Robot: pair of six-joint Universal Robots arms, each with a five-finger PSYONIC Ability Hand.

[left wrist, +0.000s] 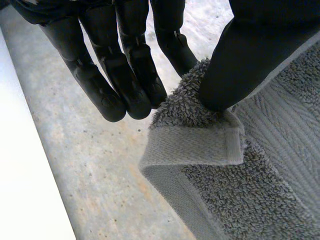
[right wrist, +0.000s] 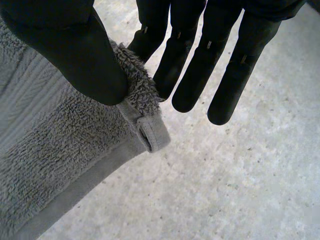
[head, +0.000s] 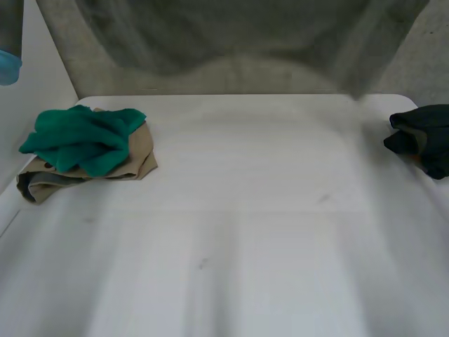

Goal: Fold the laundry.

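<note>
A grey towel point(head: 210, 35) hangs spread out above the near side of the white table point(head: 245, 225). In the left wrist view my left hand point(left wrist: 125, 75) pinches one hemmed corner of the towel point(left wrist: 260, 190) between its thumb and straight fingers. My right hand point(right wrist: 75, 50) pinches another corner of the towel point(right wrist: 60, 150) the same way, thumb against fingers, in the right wrist view. Behind both hands is a grey speckled wall.
A crumpled green cloth point(head: 84, 137) lies on a tan cloth point(head: 140, 160) at the table's left side. At the right edge sits a dark bundled cloth point(head: 424, 140). A light-blue arm cap point(head: 8, 67) shows at the far left.
</note>
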